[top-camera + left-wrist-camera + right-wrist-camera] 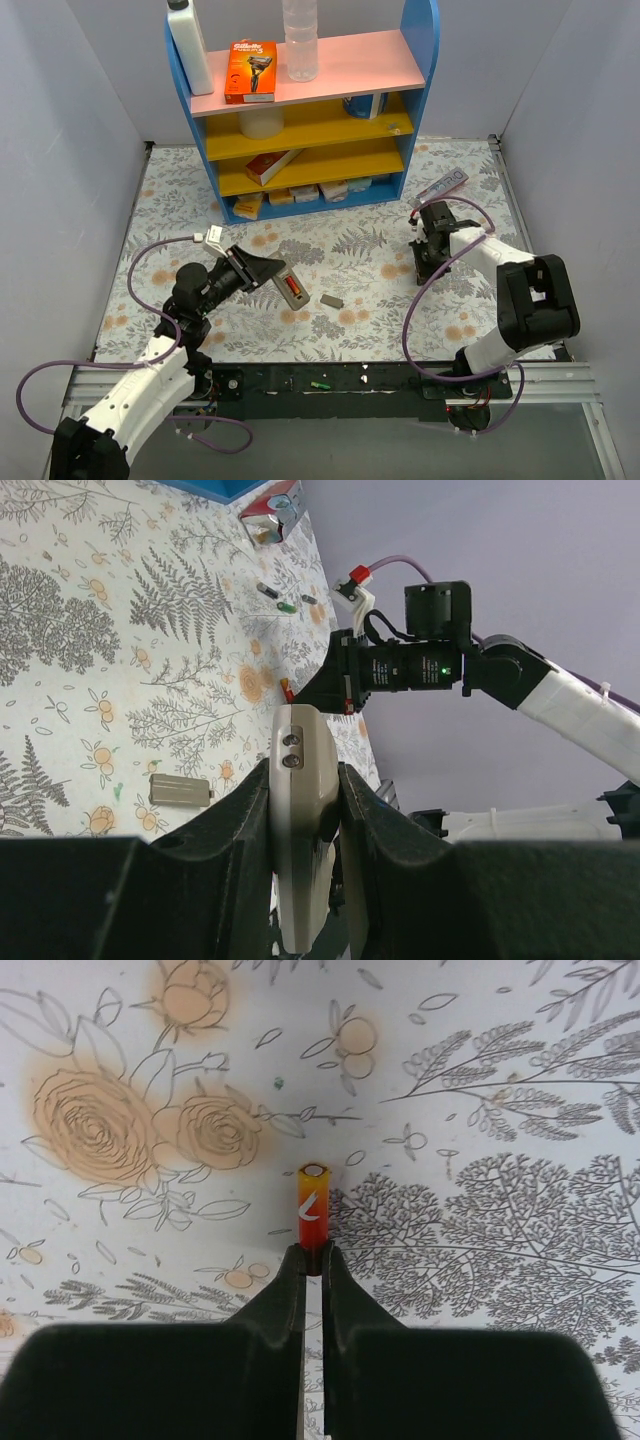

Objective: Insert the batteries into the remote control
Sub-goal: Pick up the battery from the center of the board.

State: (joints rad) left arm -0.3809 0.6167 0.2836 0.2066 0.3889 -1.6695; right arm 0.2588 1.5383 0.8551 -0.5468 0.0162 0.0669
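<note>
My left gripper (pixel 262 272) is shut on the remote control (pixel 285 285) and holds it grey back up over the mat, with a red battery (pixel 293 292) lying in its open compartment. In the left wrist view the remote (pixel 300 800) is clamped edge-on between my fingers (pixel 240 820). My right gripper (pixel 312 1255) is shut on the end of a red-orange battery (pixel 313 1205) just above the mat. From above, the right gripper (pixel 427 258) points down at the right of the mat. Three loose batteries (pixel 287 607) lie on the mat beyond it.
The loose grey cover piece (pixel 332 299) lies on the mat right of the remote; it also shows in the left wrist view (pixel 180 790). A silver-purple tube (pixel 443 185) lies behind the right arm. A blue shelf unit (pixel 300 110) with boxes and bottles stands at the back.
</note>
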